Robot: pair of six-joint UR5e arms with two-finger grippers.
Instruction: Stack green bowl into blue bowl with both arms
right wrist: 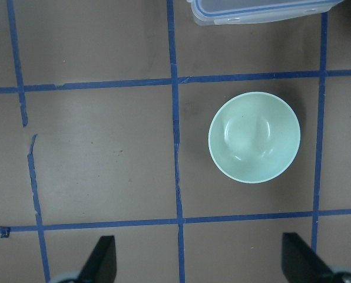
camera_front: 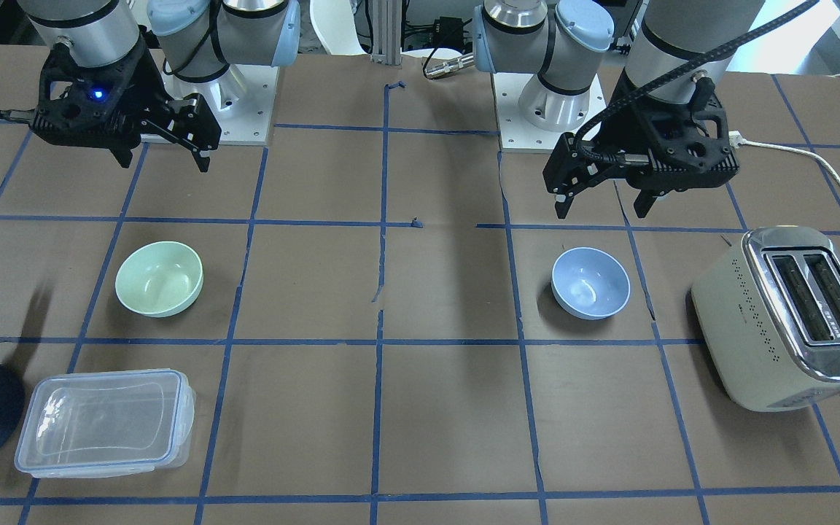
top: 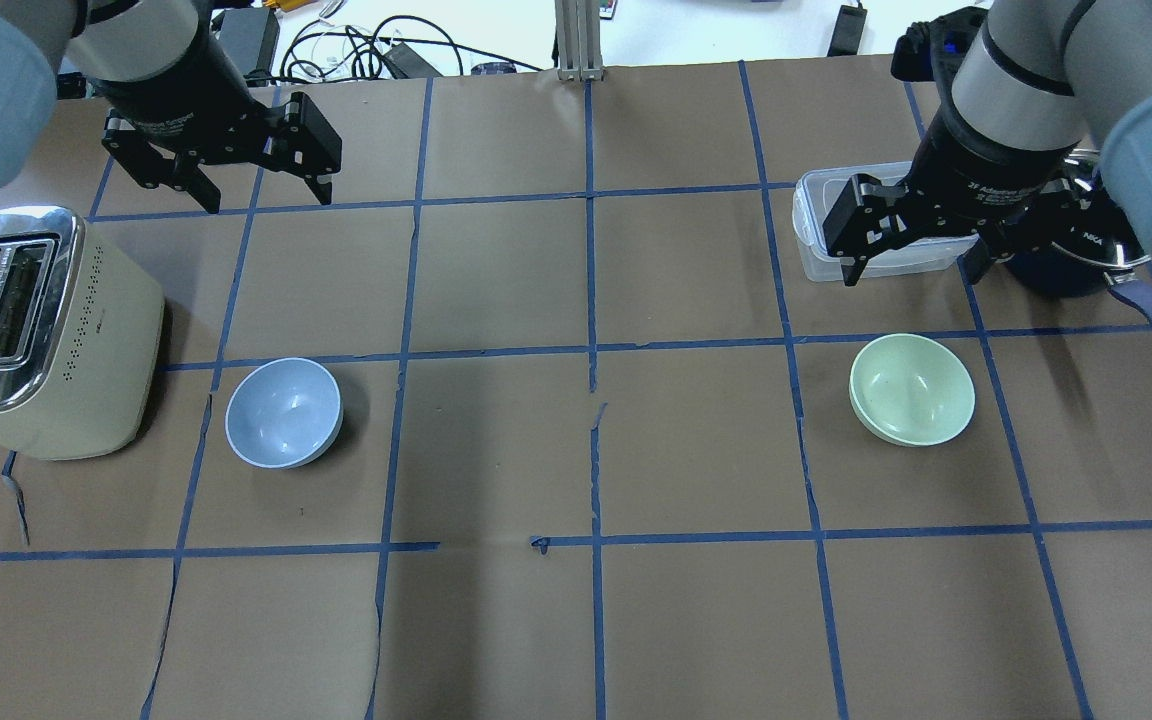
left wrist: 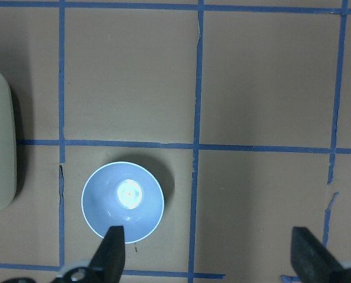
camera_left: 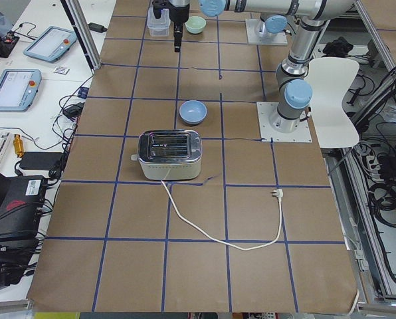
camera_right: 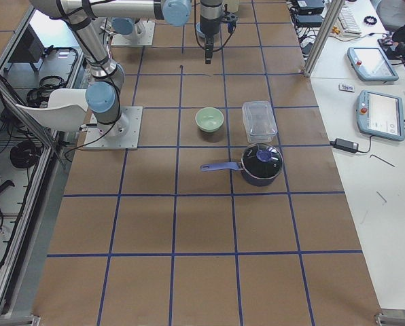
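Note:
The green bowl [camera_front: 159, 278] sits upright on the brown table, on the robot's right side; it also shows in the overhead view [top: 912, 389] and the right wrist view [right wrist: 254, 137]. The blue bowl [camera_front: 590, 282] sits upright on the robot's left side, next to the toaster; it also shows in the overhead view [top: 284, 412] and the left wrist view [left wrist: 122, 202]. My left gripper [camera_front: 602, 211] hangs open and empty above the table, apart from the blue bowl. My right gripper [camera_front: 165, 164] hangs open and empty, apart from the green bowl.
A cream toaster [camera_front: 784, 313] stands at the robot's far left, its white cord [camera_left: 218, 229] trailing over the table. A clear lidded container [camera_front: 103, 421] and a dark navy pot [camera_right: 260, 163] with a handle sit beyond the green bowl.

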